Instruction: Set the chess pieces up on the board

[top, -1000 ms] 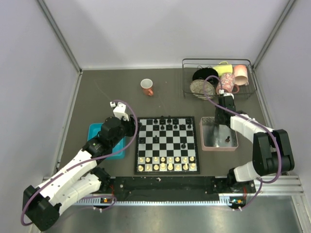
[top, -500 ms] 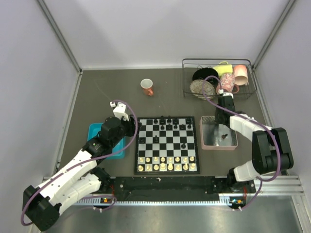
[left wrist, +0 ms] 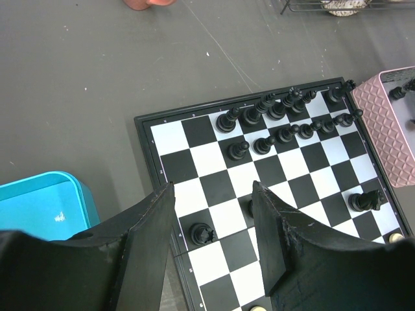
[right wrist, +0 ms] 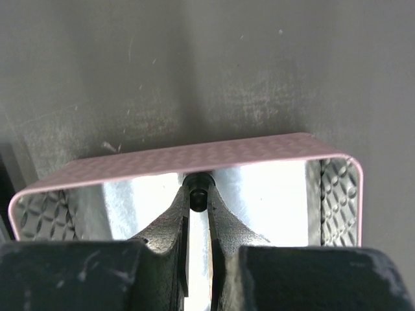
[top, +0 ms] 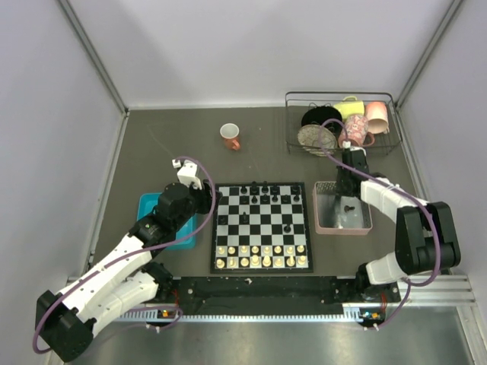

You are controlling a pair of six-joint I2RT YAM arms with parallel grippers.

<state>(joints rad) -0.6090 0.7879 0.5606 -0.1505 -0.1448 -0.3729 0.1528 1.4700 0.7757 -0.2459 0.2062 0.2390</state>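
Note:
The board (top: 262, 226) lies mid-table, with black chess pieces (top: 264, 188) along its far rows and cream ones along its two near rows. A stray black piece (top: 287, 227) stands mid-board. My left gripper (left wrist: 213, 243) is open above the board's left edge, over a black piece (left wrist: 201, 232) between its jaws. My right gripper (right wrist: 198, 197) is inside the pink tray (right wrist: 233, 150), shut on a small black chess piece (right wrist: 198, 198); it shows in the top view (top: 347, 204) above the tray (top: 367, 226).
A teal tray (top: 146, 204) lies left of the board under my left arm. An orange cup (top: 230, 136) stands behind the board. A wire rack (top: 341, 124) with cups and dishes stands at the back right.
The black piece in the pink tray has moved from the tray's near part toward its far side with my right gripper. My left arm has not moved.

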